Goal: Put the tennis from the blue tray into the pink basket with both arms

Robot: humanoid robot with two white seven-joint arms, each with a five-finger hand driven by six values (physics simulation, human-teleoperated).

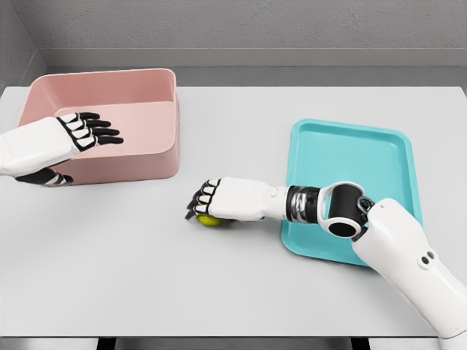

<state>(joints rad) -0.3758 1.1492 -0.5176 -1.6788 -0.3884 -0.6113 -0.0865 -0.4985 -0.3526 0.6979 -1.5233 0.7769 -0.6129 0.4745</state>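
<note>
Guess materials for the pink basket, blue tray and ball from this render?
Pink basket: looks like moulded matte plastic, with smooth thin walls, rounded corners and no weave. Blue tray: likely the same kind of plastic, uniform teal with a raised lip and a soft sheen. Tennis ball: yellow-green, mostly hidden under the right hand, so felt texture can't be confirmed.
</note>
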